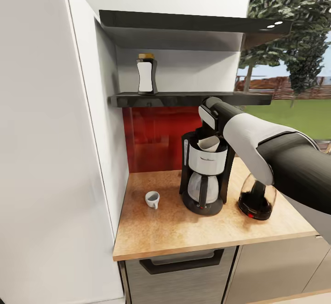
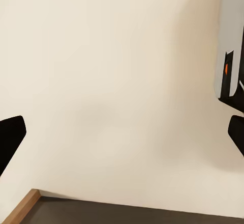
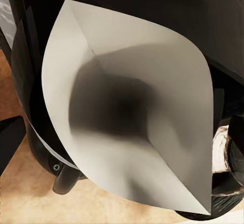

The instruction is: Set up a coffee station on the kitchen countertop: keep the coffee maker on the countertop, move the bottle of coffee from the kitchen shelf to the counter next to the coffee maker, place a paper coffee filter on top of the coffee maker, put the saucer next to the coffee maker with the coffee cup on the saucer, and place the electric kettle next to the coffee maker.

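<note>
— Where does the small white folded paper cone (image 1: 209,143) sit?

— On top of the tall black drip machine with the silver-white upper body (image 1: 205,173), on the light wood-grain bench (image 1: 161,230). The right hand (image 1: 210,111) hovers above it, fingers apart and gripping nothing.

— The rest?

— The tiny white cup (image 1: 152,199) stands upright beside the machine; the egg-shaped glass kettle (image 1: 256,198) stands on its other side. The waisted white-labelled jar (image 1: 146,75) is up on the thin black shelf (image 1: 184,98). The left hand (image 2: 122,132) (facing a pale floor) is spread, empty.

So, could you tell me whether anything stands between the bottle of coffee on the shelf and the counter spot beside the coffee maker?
Nothing visible does. The bottle of coffee stands alone on the kitchen shelf; the countertop left of the coffee maker holds only the coffee cup.
</note>
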Controlling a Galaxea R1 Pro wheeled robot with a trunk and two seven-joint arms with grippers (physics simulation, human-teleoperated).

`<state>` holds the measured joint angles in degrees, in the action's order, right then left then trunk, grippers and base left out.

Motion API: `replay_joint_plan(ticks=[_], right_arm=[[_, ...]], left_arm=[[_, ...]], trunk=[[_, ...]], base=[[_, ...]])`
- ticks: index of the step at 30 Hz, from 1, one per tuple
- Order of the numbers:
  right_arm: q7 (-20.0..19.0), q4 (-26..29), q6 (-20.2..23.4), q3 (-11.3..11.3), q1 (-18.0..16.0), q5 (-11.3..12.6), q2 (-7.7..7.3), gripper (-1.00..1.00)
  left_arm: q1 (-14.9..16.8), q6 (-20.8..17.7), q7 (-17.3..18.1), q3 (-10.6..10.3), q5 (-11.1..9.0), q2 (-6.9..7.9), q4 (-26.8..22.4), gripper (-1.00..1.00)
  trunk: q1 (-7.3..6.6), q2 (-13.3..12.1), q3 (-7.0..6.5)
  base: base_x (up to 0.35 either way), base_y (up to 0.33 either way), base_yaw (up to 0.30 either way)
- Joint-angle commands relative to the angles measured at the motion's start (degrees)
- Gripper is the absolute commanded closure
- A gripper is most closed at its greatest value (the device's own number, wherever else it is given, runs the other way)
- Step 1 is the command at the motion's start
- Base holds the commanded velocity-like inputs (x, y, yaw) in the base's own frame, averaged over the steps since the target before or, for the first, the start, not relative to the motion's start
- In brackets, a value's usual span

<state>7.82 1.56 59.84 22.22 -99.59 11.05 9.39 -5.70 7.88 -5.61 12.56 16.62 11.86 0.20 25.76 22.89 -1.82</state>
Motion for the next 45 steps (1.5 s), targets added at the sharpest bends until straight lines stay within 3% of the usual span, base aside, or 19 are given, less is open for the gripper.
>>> replay_joint_plan(ticks=[1,12,45], right_arm=[[0.5,0.1,0.2,0.1,0.0,0.6,0.01,-1.0],[0.5,0.6,0.2,0.0,0.0,0.6,0.02,-1.0],[0.5,0.1,0.2,0.2,0.0,0.6,0.21,-1.0]], left_arm=[[0.0,0.2,-0.2,0.4,0.6,0.0,0.0,-1.0],[0.0,0.2,-0.2,0.4,0.6,0.05,0.0,-1.0],[0.1,0.2,-0.2,0.5,0.6,-0.02,-0.3,-1.0]], trunk=[[0.02,0.0,0.01],[0.02,0.0,0.01],[0.02,0.0,0.01]], base=[[0.0,0.0,0.0],[-0.094,-0.046,0.0],[-0.332,-0.005,0.0]])
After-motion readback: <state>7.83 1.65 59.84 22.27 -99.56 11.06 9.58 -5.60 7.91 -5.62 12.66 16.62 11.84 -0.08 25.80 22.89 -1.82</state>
